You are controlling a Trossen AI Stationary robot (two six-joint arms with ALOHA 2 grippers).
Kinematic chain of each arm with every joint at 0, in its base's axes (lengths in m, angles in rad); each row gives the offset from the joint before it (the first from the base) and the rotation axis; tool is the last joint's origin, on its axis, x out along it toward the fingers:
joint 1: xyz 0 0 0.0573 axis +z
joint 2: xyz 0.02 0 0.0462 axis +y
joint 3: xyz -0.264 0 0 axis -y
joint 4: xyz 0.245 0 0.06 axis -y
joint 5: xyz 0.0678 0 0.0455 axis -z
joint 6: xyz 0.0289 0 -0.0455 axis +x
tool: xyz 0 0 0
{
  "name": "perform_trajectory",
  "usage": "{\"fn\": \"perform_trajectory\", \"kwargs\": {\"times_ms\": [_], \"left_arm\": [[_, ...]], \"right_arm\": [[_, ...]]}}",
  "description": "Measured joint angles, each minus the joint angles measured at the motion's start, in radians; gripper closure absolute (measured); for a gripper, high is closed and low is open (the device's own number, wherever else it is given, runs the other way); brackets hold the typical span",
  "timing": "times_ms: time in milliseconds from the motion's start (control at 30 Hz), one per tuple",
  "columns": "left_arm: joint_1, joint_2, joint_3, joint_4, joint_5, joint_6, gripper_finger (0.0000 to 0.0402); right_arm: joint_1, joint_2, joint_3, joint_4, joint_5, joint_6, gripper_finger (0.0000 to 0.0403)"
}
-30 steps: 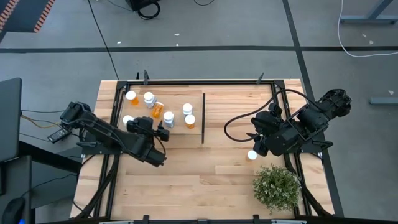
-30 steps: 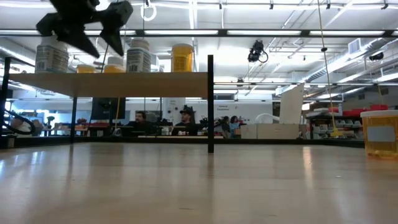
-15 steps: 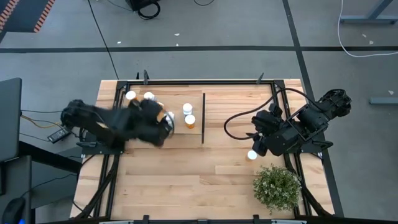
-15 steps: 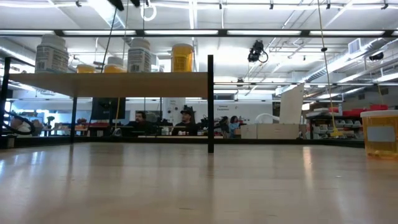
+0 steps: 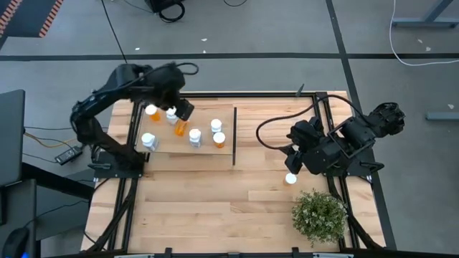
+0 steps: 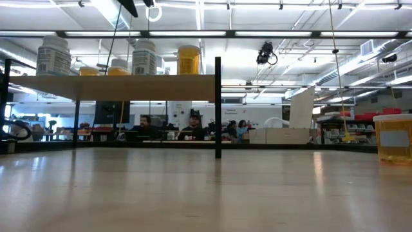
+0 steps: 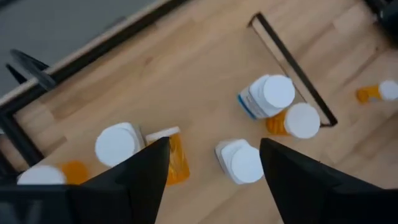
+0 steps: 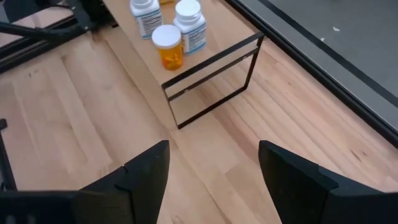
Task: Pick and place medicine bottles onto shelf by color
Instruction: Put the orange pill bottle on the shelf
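Seven medicine bottles (image 5: pixel 194 137) are seen on the shelf (image 5: pixel 224 153), one orange bottle (image 5: pixel 180 127) lying tipped. An eighth bottle (image 5: pixel 290 178) stands on the counter (image 5: pixel 215 208) beside the right pincer (image 5: pixel 292 166), held open, empty. The left pincer (image 5: pixel 181 109) is raised over the shelf's rear, open, empty.

- The floor (image 5: pixel 287 29) around the table is grey concrete with dark lines across it.
- A striped orange and black marking (image 5: pixel 39 16) lies in one corner.
- Long ceiling lights (image 6: pixel 283 33) shine in the room behind.
- People (image 6: pixel 168 125) sit at desks far back.
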Motion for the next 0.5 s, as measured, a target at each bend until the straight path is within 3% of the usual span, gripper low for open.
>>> {"fn": "perform_trajectory", "kwargs": {"times_ms": [200, 500], "left_arm": [[0.082, 0.079, -0.002, 0.001, 0.128, 0.113, 0.0176], [0.141, 0.183, -0.002, 0.001, 0.173, 0.166, 0.0183]], "right_arm": [[-0.011, 0.0, 0.0, 0.004, -0.016, 0.001, 0.015], [-0.03, 0.0, 0.0, 0.004, -0.018, 0.013, 0.015]]}}
